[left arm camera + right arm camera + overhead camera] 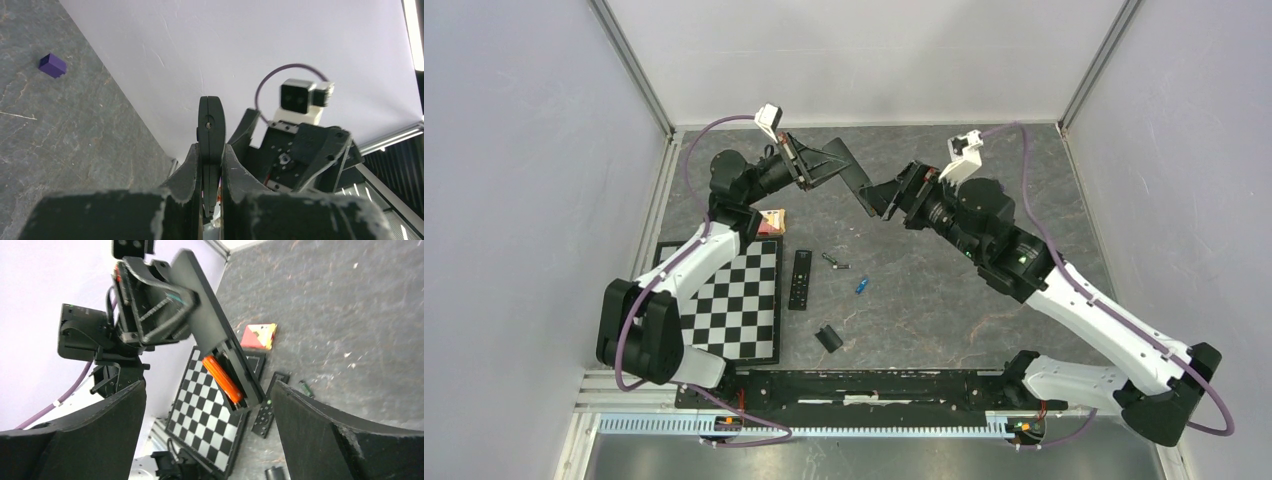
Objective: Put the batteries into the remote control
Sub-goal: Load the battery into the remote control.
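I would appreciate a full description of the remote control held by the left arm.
The remote control is a slim black bar of matte-looking plastic, held tilted above the table, clamped near one end between the fingers of the left gripper. Its battery bay, at the free end, is uncovered, with an orange battery seated inside. The open right gripper faces that end, apparently without touching.

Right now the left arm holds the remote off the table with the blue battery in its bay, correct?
No. The orange battery sits in the remote, as the right wrist view shows; the blue battery lies on the table. The left fingers do hold the remote off the table.
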